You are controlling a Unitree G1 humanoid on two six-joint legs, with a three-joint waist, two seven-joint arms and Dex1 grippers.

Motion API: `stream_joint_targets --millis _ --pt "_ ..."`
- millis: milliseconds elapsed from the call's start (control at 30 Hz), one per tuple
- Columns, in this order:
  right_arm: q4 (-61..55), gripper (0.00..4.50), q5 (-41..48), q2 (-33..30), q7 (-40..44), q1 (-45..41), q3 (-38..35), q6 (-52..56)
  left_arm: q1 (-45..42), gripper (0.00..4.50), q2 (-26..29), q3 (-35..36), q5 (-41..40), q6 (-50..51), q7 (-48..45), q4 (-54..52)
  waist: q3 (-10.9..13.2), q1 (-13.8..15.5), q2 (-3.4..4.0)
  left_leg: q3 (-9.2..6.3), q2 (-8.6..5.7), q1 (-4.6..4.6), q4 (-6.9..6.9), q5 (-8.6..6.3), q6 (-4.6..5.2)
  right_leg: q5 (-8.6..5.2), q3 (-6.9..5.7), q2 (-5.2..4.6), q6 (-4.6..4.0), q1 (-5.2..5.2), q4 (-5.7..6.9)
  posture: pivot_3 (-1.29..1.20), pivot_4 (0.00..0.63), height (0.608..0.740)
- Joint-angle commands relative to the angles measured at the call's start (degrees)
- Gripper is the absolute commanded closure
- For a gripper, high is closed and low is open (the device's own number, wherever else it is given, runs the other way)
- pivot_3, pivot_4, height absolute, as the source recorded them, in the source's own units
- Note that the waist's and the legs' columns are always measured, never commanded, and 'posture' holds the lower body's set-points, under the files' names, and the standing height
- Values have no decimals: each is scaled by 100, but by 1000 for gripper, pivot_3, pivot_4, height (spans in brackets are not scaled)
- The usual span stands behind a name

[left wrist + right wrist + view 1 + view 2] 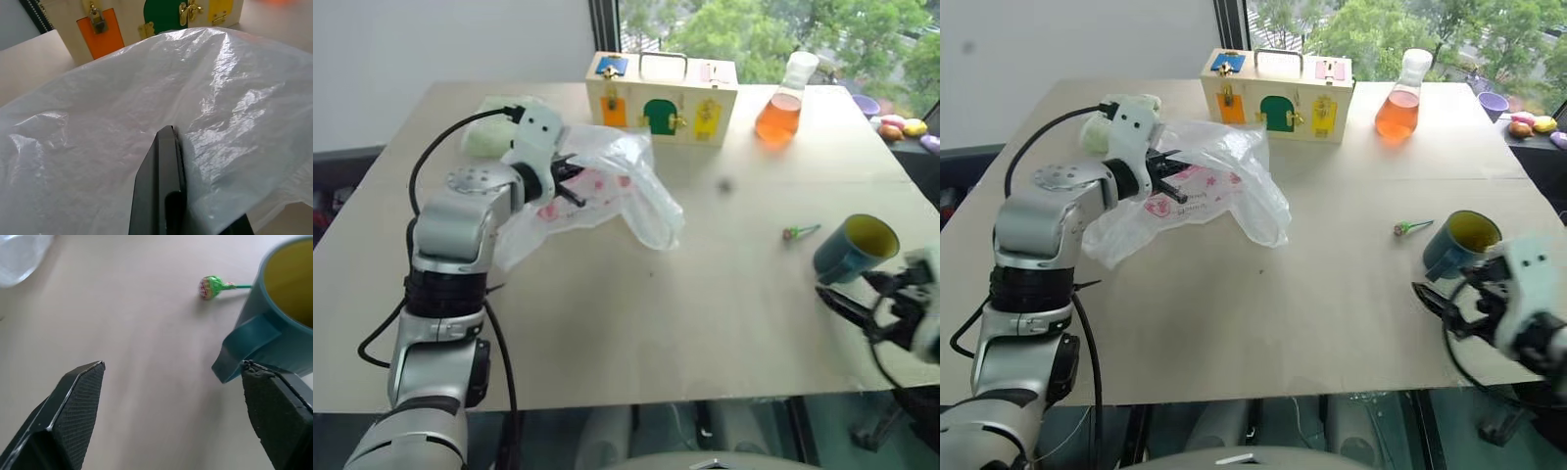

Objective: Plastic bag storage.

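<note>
The plastic bag (641, 201), thin, crinkly and translucent white with a pink-red print, lies bunched on the left half of the wooden table (636, 313). My left gripper (570, 183) is shut on a fold of it near the print. In the left wrist view its black fingers (164, 186) pinch the film, and the bag (122, 98) spreads all around them. My right gripper (850, 305) stands open low over the table's right front part. In the right wrist view the right gripper (173, 416) holds nothing, and one finger is close to the teal mug.
A teal mug (854, 247) with a yellow inside stands upright by the right gripper, with a green lollipop (798, 232) just beyond. A wooden latch box (661, 98), a flask of orange liquid (783, 106) and a pale green cloth (491, 135) stand at the back.
</note>
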Motion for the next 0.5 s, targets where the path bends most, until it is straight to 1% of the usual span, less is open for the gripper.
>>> stream_joint_targets --millis 33,100,133,233,300,333,400,500 --pt "-299 0 -233 842 -1411 -307 244 35 -199 4455 91 -5 70 -109 -50 20 -1 -41 1 -1 0 1 -2 0 0 0 0 1 0 0 1 0 150 740" --pt "-299 0 -344 1305 -2065 -505 383 35 -228 4455 135 -31 126 -65 -24 88 0 -74 4 -5 0 -1 -3 0 -1 0 -2 1 -1 -4 3 0 150 740" --pt "-299 0 -423 1440 -2309 -586 451 35 -240 4455 148 -33 149 -46 -5 123 1 -88 5 -3 0 -3 -5 0 -1 0 0 1 -2 -9 4 0 150 740" --pt "-299 0 -400 1550 -2662 -720 599 35 -261 4455 153 -30 172 -10 2 172 2 -98 7 0 -2 -6 -6 0 -1 0 2 0 -2 -11 4 0 150 740" --pt "-299 0 -558 1745 -2948 -809 663 35 -262 4455 165 -41 190 2 -7 170 3 -97 8 -2 -3 -6 -6 0 -1 0 1 -1 -2 -11 2 0 150 740" --pt "-276 0 -750 1864 -3091 -904 733 35 -261 4455 167 -40 190 11 -8 160 4 -96 10 -3 -2 -6 -8 0 0 0 1 1 -3 -11 2 0 150 740" --pt "-158 0 -1190 1894 -3369 -1159 986 35 -254 4455 163 -19 184 65 5 102 4 -103 10 -3 -1 -6 -9 0 0 0 1 1 -3 -11 2 0 150 740" --pt "-28 0 -1552 1933 -3479 -1236 1244 -10 -239 4455 174 -17 193 144 21 30 4 -112 12 1 -2 -4 -9 0 0 0 4 0 -2 -12 2 0 150 740"
